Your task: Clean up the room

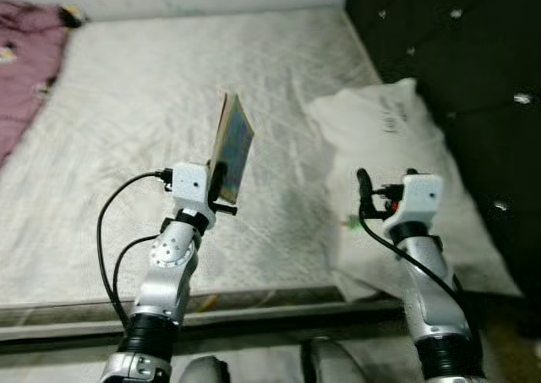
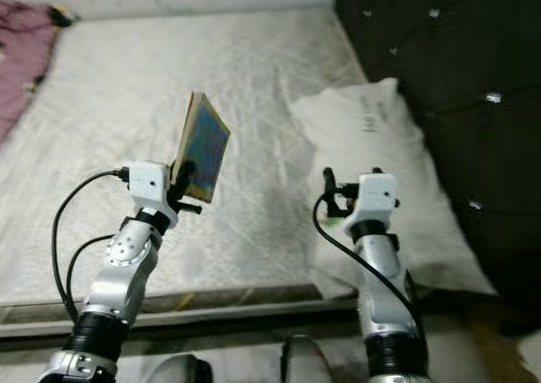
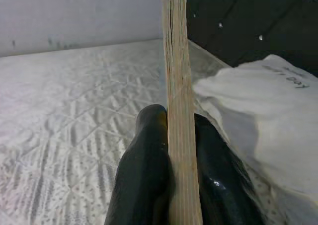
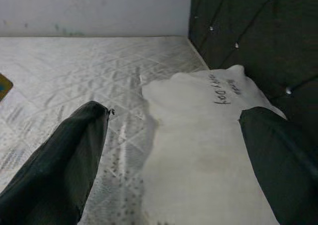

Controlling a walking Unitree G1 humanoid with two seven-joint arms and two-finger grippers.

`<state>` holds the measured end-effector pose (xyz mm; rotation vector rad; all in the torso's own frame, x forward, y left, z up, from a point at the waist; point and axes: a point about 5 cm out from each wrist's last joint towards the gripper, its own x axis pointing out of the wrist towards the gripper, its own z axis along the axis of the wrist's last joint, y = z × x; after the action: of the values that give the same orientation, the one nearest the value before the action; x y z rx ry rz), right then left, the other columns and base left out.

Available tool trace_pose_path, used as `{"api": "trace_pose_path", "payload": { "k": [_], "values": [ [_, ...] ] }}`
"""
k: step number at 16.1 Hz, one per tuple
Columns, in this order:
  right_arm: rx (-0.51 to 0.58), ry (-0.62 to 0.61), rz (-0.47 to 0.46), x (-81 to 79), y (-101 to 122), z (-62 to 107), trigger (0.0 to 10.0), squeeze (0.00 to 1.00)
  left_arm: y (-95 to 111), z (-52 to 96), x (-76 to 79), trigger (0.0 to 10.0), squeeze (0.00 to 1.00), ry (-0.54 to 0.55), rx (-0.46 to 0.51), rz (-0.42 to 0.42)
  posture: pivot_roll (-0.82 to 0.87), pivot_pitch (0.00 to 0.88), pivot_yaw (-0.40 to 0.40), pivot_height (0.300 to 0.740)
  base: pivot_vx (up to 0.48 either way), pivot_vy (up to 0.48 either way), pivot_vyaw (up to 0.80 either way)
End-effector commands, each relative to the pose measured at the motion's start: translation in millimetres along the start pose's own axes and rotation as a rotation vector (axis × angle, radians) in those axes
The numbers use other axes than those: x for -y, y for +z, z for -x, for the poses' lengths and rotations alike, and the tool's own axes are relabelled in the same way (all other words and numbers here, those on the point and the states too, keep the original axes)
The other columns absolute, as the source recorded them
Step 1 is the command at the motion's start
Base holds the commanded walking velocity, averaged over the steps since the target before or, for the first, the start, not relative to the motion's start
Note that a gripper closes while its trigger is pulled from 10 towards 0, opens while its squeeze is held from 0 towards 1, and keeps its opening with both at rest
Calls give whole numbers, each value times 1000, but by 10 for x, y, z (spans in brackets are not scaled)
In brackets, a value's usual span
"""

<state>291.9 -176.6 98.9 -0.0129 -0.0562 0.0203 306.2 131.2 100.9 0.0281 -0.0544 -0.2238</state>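
Cream page edges of a thin book (image 3: 181, 111) run straight up between the two black fingers (image 3: 144, 175) of the left end effector (image 1: 221, 184), which is clamped on the book's lower edge. That pinch at the bottom seems the reason the book stands nearly upright and clear of the bed (image 1: 152, 104): gripped low, its cover stays free and it can be carried without dragging on the mattress. The book hangs above the bed, on the side of the pillow (image 1: 397, 146) away from the dark tufted headboard (image 1: 456, 53). Its cover is a wash of blue, green and yellow, slightly blurred, and it tilts a little toward the pillow at the top.

The right end effector (image 4: 174, 150) is spread wide and grips nothing; it hovers over the near part of the pillow, probably kept ready while the left arm does the carrying. The pillow is white with dark handwriting near the headboard end. A purple blanket (image 1: 25, 62) lies bunched at the bed's far corner, well apart from the pillow.
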Motion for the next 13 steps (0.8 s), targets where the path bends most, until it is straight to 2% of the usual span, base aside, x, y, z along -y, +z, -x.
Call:
{"api": "trace_pose_path", "payload": {
  "k": [1,7,10,12,13],
  "values": [
    [-11,8,-8,-38,-27,13,10000,0,38,14,-114,10000,0,43,17,-19,-89,96,42,740,0,0,-419],
    [-13,7,-7,-29,-28,9,10000,0,31,7,-111,10000,0,51,12,-13,-91,98,37,740,0,0,0],
    [-15,7,-8,-21,-30,8,10000,0,41,2,-118,10000,0,64,16,-4,-91,100,36,740,0,0,-638],
    [-14,8,-9,-22,-30,14,10000,0,53,9,-131,10000,0,81,22,2,-87,104,34,740,0,0,0],
    [-5,17,-4,-31,3,11,10000,0,95,20,-171,10000,0,123,38,18,-81,109,29,740,0,0,0]
  ]
}}
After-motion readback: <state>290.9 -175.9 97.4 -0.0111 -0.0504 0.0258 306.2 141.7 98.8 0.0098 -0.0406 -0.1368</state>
